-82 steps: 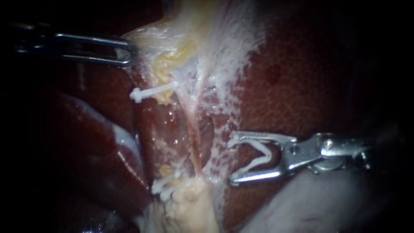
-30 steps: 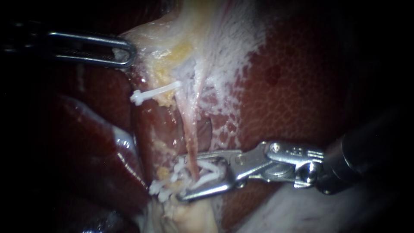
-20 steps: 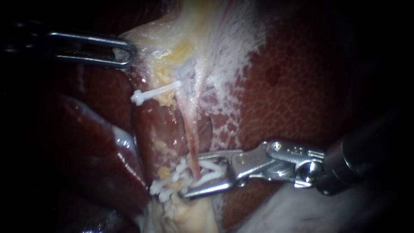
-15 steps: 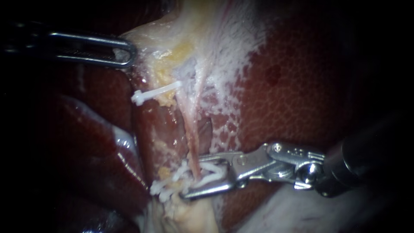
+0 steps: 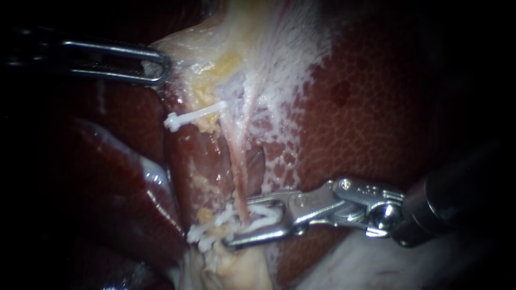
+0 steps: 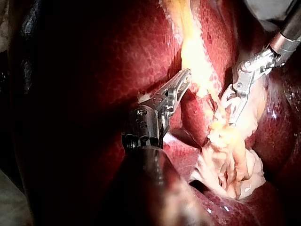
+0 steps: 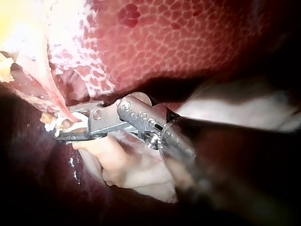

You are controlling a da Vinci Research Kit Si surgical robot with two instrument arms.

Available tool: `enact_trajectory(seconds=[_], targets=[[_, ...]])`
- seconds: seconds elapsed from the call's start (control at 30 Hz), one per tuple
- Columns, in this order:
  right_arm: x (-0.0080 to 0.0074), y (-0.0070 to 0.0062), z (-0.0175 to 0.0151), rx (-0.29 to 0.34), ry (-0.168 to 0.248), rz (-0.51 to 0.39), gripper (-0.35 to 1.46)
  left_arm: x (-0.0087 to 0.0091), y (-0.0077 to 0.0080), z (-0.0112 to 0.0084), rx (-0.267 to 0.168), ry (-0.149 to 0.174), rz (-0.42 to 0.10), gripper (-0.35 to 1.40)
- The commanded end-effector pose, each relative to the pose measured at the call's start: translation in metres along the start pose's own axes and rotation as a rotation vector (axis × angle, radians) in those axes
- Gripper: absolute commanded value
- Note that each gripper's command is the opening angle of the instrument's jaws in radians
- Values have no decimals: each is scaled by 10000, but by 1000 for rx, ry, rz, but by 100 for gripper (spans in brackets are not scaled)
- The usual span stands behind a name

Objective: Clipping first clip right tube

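Clips [image 5: 204,232] crowd the tube's [image 5: 236,161] lower end; liver [image 5: 365,107] rightward lies open.

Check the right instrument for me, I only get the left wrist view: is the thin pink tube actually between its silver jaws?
Observer: Yes. The endoscope view shows the thin pink tube running down between the jaws of the right instrument, which are still open and hold an open white plastic clip around it.
Operator: Other clips?
Observer: One slim white clip higher up, left of the tube, well apart from the jaws.
Operator: Anything at the jaw tips?
Observer: What look like two more white clips lie just beyond the tips, beside the tube's lower end.
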State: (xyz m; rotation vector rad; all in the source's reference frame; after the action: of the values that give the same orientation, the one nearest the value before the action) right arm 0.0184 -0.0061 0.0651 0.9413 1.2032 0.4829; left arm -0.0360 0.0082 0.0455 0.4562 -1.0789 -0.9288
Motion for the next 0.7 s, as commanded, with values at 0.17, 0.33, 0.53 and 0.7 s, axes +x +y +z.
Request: enact_trajectory(seconds=[0.17,0.33,0.53,0.7], targets=[[-9,11,-6,1,1,65,-35,0,0,1,0,0,0,-35],[-28,21,-11,-4,-15,53,-35,0,0,1,3,1,0,-35],[-34,22,-10,-7,-21,56,-35,0,0,0,3,1,0,-35],[-34,22,-10,-2,-24,56,-35,0,0,0,3,1,0,-35]])
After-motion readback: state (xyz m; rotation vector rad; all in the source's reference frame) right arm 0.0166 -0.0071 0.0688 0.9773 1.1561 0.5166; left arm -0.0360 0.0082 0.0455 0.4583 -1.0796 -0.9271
